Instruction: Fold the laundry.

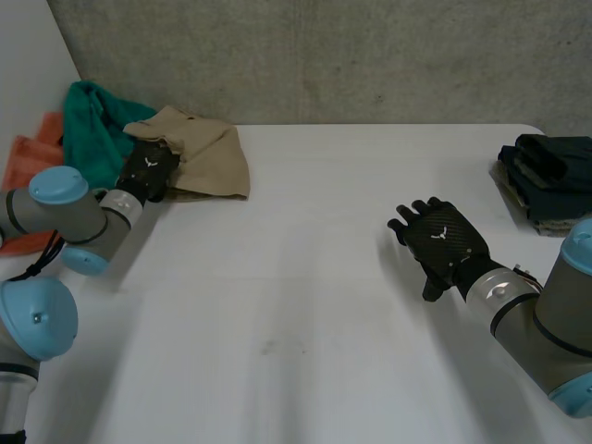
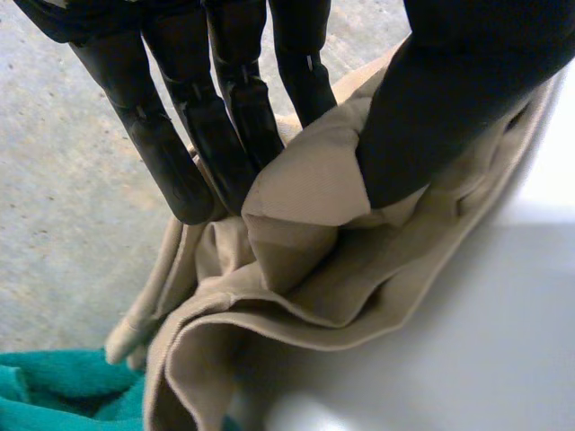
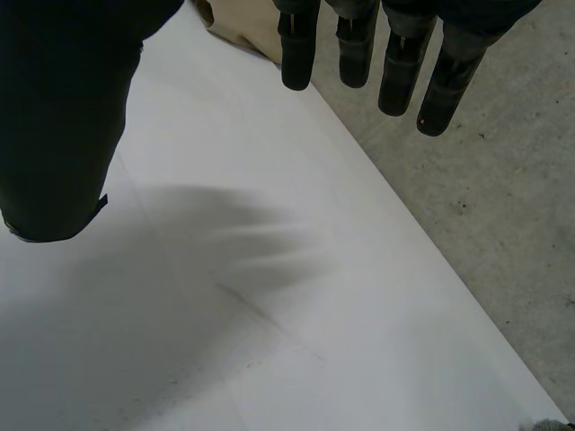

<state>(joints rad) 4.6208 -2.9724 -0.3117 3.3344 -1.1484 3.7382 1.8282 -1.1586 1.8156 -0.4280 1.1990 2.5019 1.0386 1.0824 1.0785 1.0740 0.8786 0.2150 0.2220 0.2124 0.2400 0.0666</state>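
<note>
I read the left robot hand as clamped on the beige garment, fingers and thumb pinching 1 fold. The garment lies at the table's far left corner, beside a teal cloth and an orange cloth. The right robot hand hovers right of centre, fingers straight, holding nothing. Concrete floor behind. Dark folded stack at the right edge. Open white surface between the 2 hands.
</note>
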